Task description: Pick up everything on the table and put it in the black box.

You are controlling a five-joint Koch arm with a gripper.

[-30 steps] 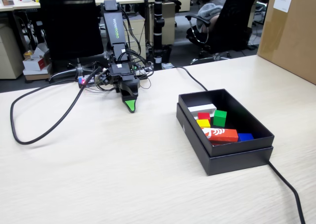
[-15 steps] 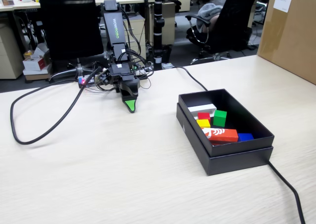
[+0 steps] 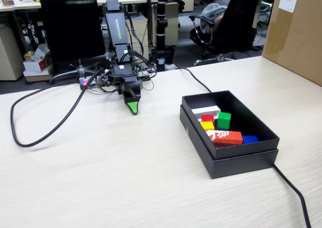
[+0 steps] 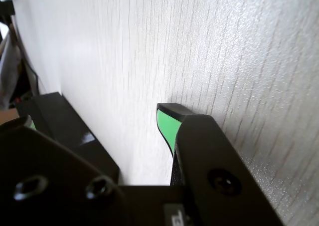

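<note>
The tool rests tip-down near the surface, holding nothing; its jaws appear together in the fixed view, though the wrist view leaves this uncertain. All visible blocks already lie inside the box, well apart from the tool. Risk: a sweep toward the box could snag the black cable or strike the box wall. No loose items remain visible.

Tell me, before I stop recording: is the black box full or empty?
Partly full: the black box holds several coloured blocks.
</note>
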